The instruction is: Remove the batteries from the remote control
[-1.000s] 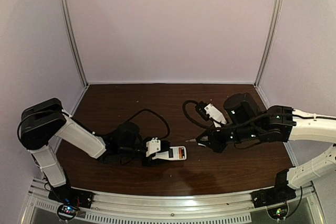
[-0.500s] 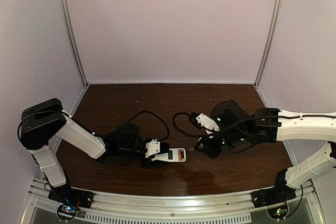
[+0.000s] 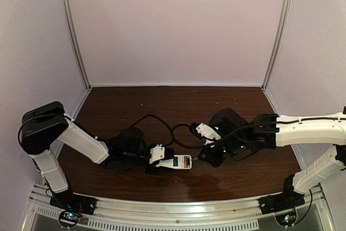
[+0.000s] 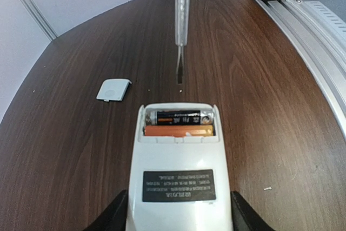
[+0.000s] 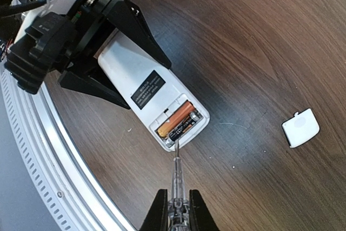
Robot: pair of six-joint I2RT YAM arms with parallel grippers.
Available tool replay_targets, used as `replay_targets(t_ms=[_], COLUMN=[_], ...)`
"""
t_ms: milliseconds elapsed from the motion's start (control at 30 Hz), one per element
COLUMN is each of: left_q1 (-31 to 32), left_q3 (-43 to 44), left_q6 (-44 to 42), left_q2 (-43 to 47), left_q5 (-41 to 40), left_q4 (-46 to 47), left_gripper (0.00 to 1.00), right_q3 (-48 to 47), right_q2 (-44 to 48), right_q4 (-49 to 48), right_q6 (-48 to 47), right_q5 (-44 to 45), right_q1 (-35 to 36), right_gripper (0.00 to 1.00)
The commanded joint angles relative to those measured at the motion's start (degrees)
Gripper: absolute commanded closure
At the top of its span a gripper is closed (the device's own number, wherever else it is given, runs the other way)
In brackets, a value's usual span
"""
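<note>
- We see the remote control (image 4: 178,179) held back-side up above the dark wooden table (image 3: 162,101), near its front edge and between the two arms.
- The left gripper (image 4: 178,221) is clamped on the remote control. One black finger presses each long side of the white body, at the end away from the battery bay.
- The battery bay is uncovered at the remote's free end. Both batteries (image 4: 178,124) sit in it side by side: the orange-red one nearer the label, the dark one with the silvery end nearer the outer edge.
- The right gripper (image 5: 177,212) is closed tight on the clear handle of a screwdriver (image 5: 175,179).
- The screwdriver's shaft points straight at the open bay and its tip is right at the bay's outer edge, by the dark battery. We cannot tell whether it touches.
- A small white cover piece (image 5: 300,127) lies flat on the wood, well apart from the remote.
</note>
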State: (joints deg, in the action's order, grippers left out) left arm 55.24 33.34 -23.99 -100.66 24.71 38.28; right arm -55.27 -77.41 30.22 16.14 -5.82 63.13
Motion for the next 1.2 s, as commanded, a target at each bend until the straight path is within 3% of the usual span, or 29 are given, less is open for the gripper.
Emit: replay_targets(t_ms=[0,1167], left_q1=[0.2,0.2], left_q3=[0.3,0.4], left_q6=[-0.5,-0.2], left_q2=[-0.1,0.4], left_q5=[1.3,1.9], left_q4=[0.6,0.1], left_gripper=[1.00,1.00], right_q3=[-1.5,-1.3], right_q2=[-1.3,-5.2], right_q4=[-0.3,-1.9], right_q6=[-0.8,-1.2], right_q5=[1.2,1.8], right_q1=[0.3,0.5], right_gripper=[1.00,1.00])
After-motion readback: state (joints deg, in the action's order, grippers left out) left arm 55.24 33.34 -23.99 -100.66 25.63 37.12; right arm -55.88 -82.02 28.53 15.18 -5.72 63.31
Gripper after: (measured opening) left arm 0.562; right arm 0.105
